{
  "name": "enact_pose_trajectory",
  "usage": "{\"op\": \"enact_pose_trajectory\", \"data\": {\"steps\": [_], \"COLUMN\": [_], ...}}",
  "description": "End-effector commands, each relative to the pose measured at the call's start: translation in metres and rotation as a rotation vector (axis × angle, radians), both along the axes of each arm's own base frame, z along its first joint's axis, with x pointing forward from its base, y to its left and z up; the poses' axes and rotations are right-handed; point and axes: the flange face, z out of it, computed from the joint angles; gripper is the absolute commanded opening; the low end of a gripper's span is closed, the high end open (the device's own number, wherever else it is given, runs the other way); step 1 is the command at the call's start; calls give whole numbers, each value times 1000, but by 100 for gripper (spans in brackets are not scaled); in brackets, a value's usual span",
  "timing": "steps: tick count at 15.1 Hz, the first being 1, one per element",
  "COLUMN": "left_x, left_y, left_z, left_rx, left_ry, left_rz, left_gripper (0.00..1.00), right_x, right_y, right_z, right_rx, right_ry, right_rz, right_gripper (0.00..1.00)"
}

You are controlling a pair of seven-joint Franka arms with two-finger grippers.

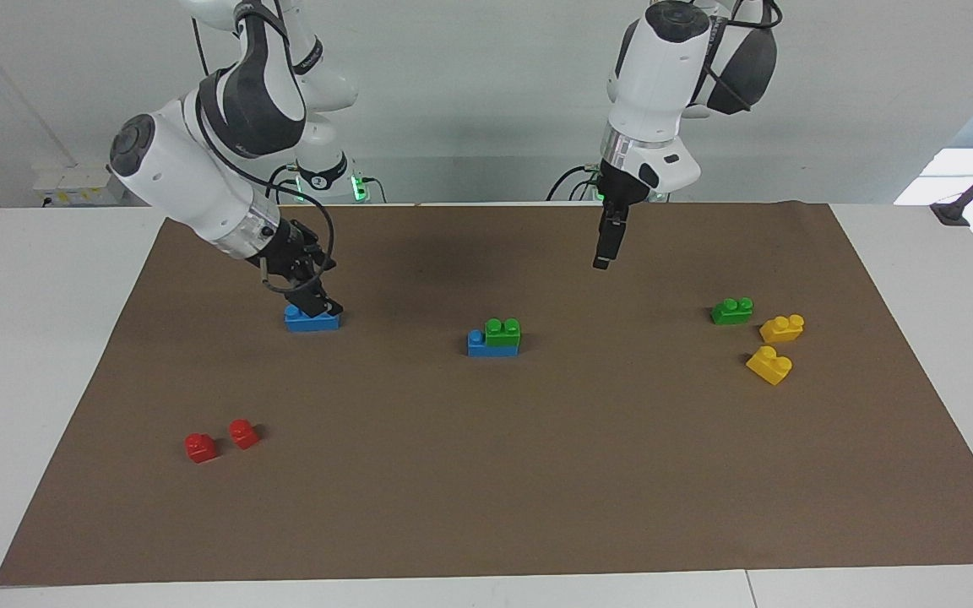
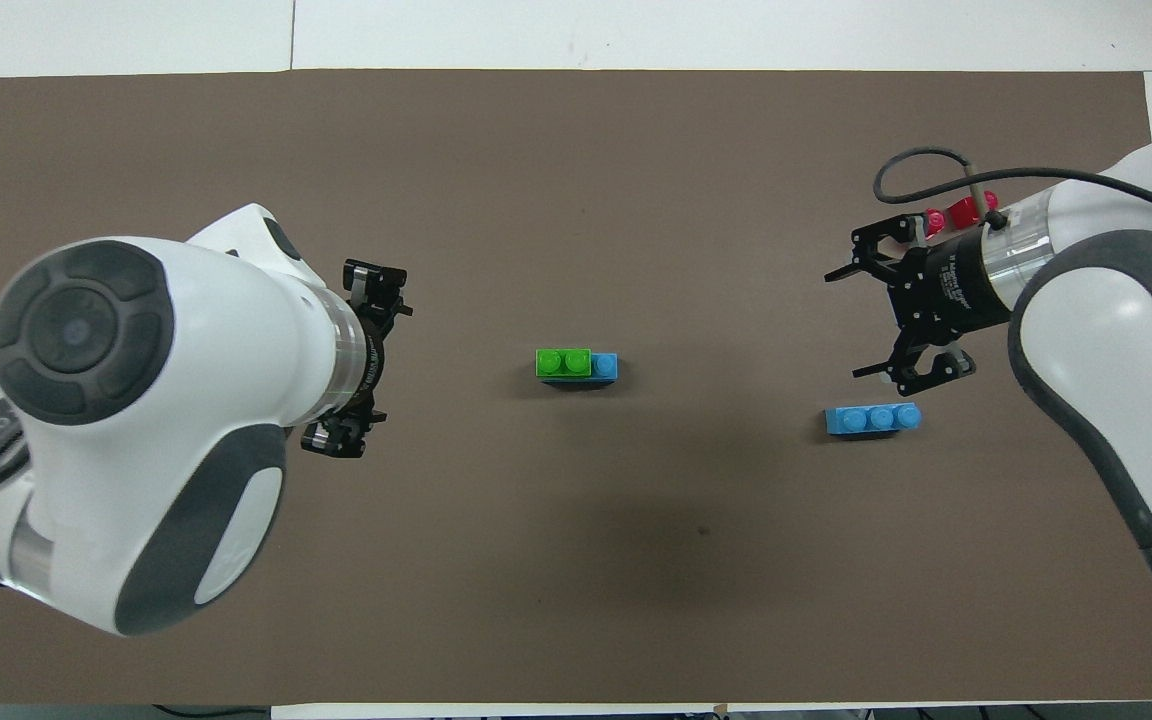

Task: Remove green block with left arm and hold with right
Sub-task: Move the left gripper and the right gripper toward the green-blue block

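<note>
Your green block (image 1: pixel 502 331) sits pressed onto a blue three-stud brick (image 1: pixel 491 344) near the middle of the brown mat (image 1: pixel 486 473), covering two of its studs; one blue stud shows bare at the end toward the right arm. Nothing is gripping this stack.

Left gripper (image 1: pixel 602 262): hanging in the air over bare mat, pointing straight down, above a spot nearer the left arm's end than the stack. Its jaws are spread.

Right gripper (image 1: pixel 315 297): raised, tilted, near a second blue three-stud brick (image 1: pixel 312 320) toward the right arm's end of the surface. In the overhead view the jaws look spread and hold nothing. They do not touch that brick.

Other items on the mat:
- A second green two-stud brick (image 1: pixel 731 311) lies loose toward the left arm's end.
- Two yellow bricks (image 1: pixel 781 328) (image 1: pixel 769 365) lie just beside it, one farther from the robots than the other.
- Two small red bricks (image 1: pixel 200 447) (image 1: pixel 243 433) sit side by side, toward the right arm's end, farther from the robots than the lone blue brick.
</note>
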Motion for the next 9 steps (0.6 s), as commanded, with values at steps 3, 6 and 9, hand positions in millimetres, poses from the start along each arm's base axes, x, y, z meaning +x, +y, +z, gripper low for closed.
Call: {"op": "enact_pose_trajectory", "data": {"steps": [3,6,9], "left_x": [3,4,5], "left_y": [-45,-64,-80], "left_z": [-50,-75,-101], "left_rx": [-29,-29,-28], "left_ry": [37,59,78], "left_rz": [208,265,312], "left_gripper": [100,100,100], "right_x": [-3,-6,-14], "right_y": [40,65,86], "right_z": [-48,-73,-93], "right_rx": [110,119,132], "right_ry": [48,44,50], "right_rz": [-164,-227,-263], "right_gripper": [99,99,99]}}
